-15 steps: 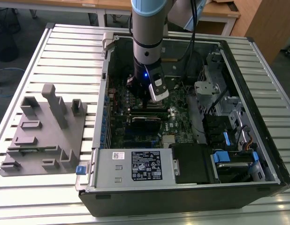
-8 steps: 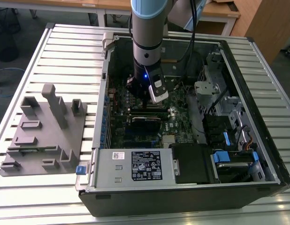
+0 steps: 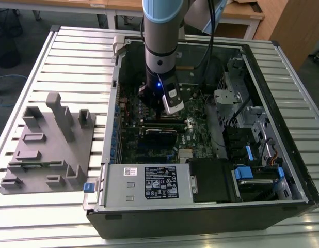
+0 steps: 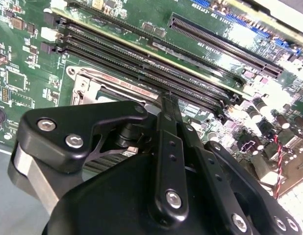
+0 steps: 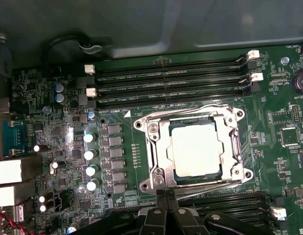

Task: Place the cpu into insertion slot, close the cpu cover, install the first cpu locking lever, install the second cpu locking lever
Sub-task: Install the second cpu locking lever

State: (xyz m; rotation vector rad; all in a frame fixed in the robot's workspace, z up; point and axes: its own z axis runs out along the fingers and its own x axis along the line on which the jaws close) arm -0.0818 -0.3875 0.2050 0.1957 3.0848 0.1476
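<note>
Hovering just beside the insertion slot (image 5: 197, 149), our tool (image 5: 166, 195) has its fingers pressed together with nothing between them, tips at the slot's metal rim. The cpu (image 5: 196, 148) already lies flat in the slot, and the cpu cover (image 5: 161, 147) is down around it, its window framing the chip. We judge the locking levers to be the work in hand: push each wire lever (image 5: 203, 109) down steadily and keep the tips off the chip. Memory slots (image 5: 171, 83) flank the insertion slot on both sides, and capacitors (image 5: 91, 154) stand near it, crowding any sideways sweep.
</note>
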